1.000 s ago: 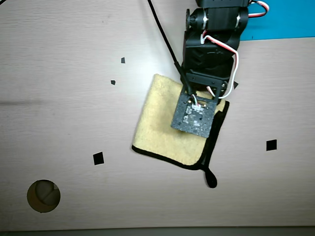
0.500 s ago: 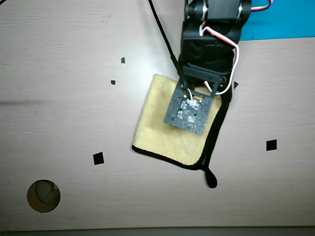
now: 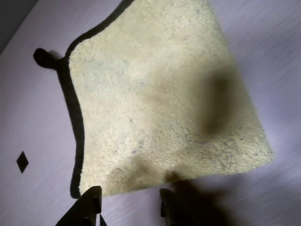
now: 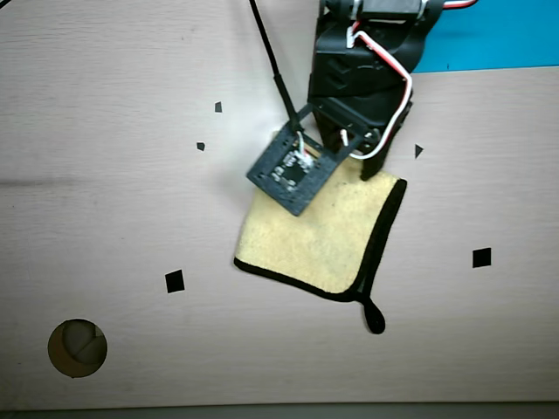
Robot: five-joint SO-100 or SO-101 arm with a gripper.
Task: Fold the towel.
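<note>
The towel [image 4: 319, 231] lies flat on the wooden table as a pale yellow fuzzy patch. Thin black trim runs along its right and lower edges, and a small black loop [image 4: 374, 316] sticks out at the lower right corner. In the wrist view the towel [image 3: 155, 94] fills most of the picture, with the loop [image 3: 42, 56] at the upper left. My gripper [image 4: 348, 157] hangs over the towel's upper edge. In the wrist view the gripper [image 3: 129, 207] shows two fingertips apart at the bottom, just off the towel's near edge, with nothing between them.
Black square marks dot the table [image 4: 105, 218]: one [image 4: 175, 281] left of the towel, one [image 4: 481, 257] to its right, and small ones [image 4: 218, 107] above. A round hole [image 4: 77, 347] sits at the lower left. A blue sheet [image 4: 498, 39] lies at the top right. A black cable [image 4: 271, 61] runs along the arm.
The arm has drawn back toward the top of the overhead view and turned, so its camera board swung left off the towel's middle. The towel has not moved.
</note>
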